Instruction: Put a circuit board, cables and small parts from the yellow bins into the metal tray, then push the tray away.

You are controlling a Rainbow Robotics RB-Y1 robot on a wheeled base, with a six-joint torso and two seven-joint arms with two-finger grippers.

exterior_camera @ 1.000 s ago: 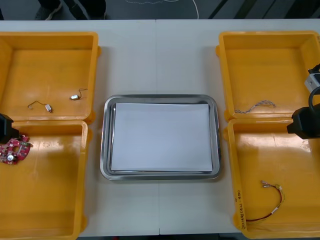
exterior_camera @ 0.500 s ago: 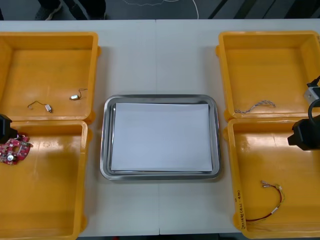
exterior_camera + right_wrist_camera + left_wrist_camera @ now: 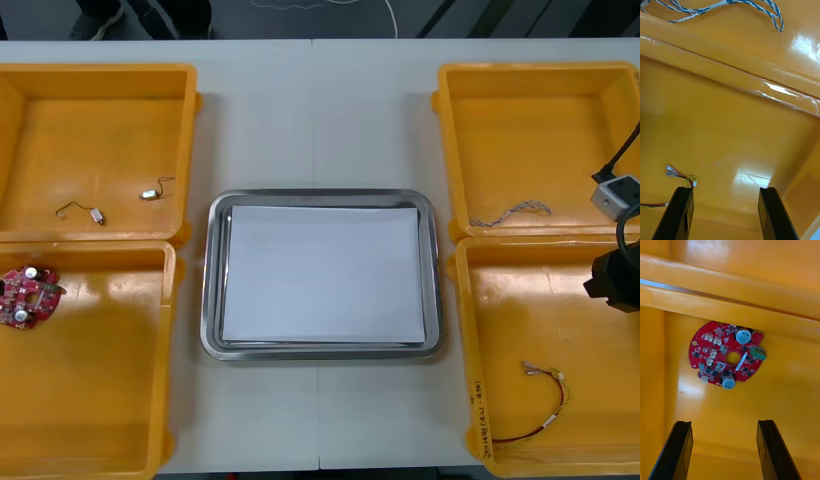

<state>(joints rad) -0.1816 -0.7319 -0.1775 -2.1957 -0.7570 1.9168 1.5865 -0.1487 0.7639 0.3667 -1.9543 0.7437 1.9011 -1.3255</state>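
left wrist view: the left gripper (image 3: 724,423) is hanging released over the near left bin (image 3: 790,397), spread wide, likely to straddle the board (image 3: 727,354), which is lying flat close to the bin's far wall, leaving little room behind it. the tray (image 3: 212,280) is sitting bare on the table (image 3: 320,120). the right gripper (image 3: 726,189) is hanging released too, the red-yellow cable (image 3: 677,174) lying just ahead, off to one side, on open floor.

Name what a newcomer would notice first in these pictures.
The white-lined metal tray sits mid-table between four yellow bins. A round red circuit board lies in the near left bin, the open left gripper facing it; the open right gripper hangs over the near right bin.
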